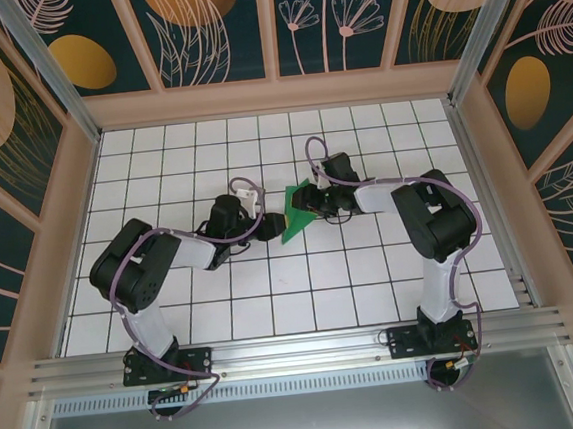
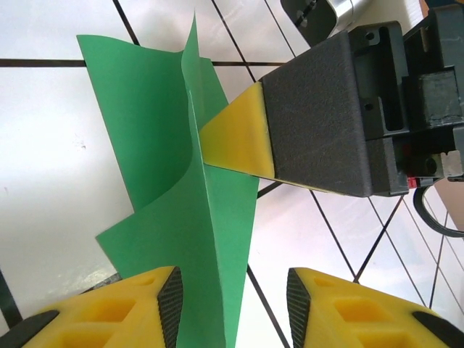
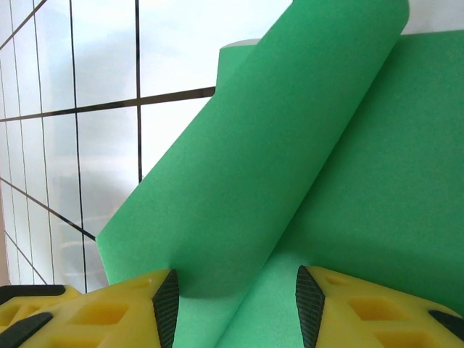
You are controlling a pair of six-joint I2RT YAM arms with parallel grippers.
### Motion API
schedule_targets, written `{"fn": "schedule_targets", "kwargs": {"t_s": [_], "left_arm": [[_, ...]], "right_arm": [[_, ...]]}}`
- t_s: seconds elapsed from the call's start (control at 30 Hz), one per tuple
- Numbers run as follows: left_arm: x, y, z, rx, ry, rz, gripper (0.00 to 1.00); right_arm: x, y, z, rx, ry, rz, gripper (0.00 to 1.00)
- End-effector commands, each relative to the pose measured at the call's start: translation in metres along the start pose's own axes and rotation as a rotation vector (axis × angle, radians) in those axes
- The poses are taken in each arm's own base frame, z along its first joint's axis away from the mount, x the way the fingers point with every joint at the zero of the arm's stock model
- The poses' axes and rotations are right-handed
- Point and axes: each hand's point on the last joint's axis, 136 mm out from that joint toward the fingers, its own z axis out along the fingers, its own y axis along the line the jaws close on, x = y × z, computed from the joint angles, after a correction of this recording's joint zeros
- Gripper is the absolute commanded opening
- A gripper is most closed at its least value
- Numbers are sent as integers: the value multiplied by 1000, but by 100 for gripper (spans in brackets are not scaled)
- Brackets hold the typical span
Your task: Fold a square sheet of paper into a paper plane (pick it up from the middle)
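Paper [image 1: 295,214] is sitting mid-bench [image 1: 274,306], partly folded and lifted between both arms; right gripper [image 3: 232,304] is straddling its fold, presumably steadying the crease, grip unclear; left gripper [image 2: 232,304] is standing parted around the edge, seemingly about to close

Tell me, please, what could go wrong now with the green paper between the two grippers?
1. The left gripper stands open around the paper's lower edge; as it closes, it may push the half-made fold out of place.
2. The right gripper's fingertip presses the fold from one side, so the thin sheet may slip or crease in the wrong place.
3. The curled flap may bend crooked.
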Motion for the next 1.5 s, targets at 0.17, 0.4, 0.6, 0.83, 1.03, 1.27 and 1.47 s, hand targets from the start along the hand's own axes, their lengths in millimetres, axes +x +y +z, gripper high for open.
{"fn": "schedule_targets", "kwargs": {"t_s": [0.17,0.4,0.6,0.83,1.03,1.27,1.47], "left_arm": [[3,1,21,54,52,-78,44],[3,3,34,62,71,-71,35],[4,3,41,72,86,-60,27],[4,5,46,71,90,-54,19],[4,4,45,80,89,-49,12],[3,2,45,86,88,-45,10],[4,1,47,102,95,-55,8]], "right_arm": [[18,-34,10,109,52,63,49],[20,-30,11,79,61,61,49],[20,-24,9,44,61,54,49],[12,-1,-2,-33,40,7,49],[7,16,-13,-93,30,-33,49],[10,20,-24,-105,19,-56,49],[12,16,-20,-95,34,-36,50]]}}
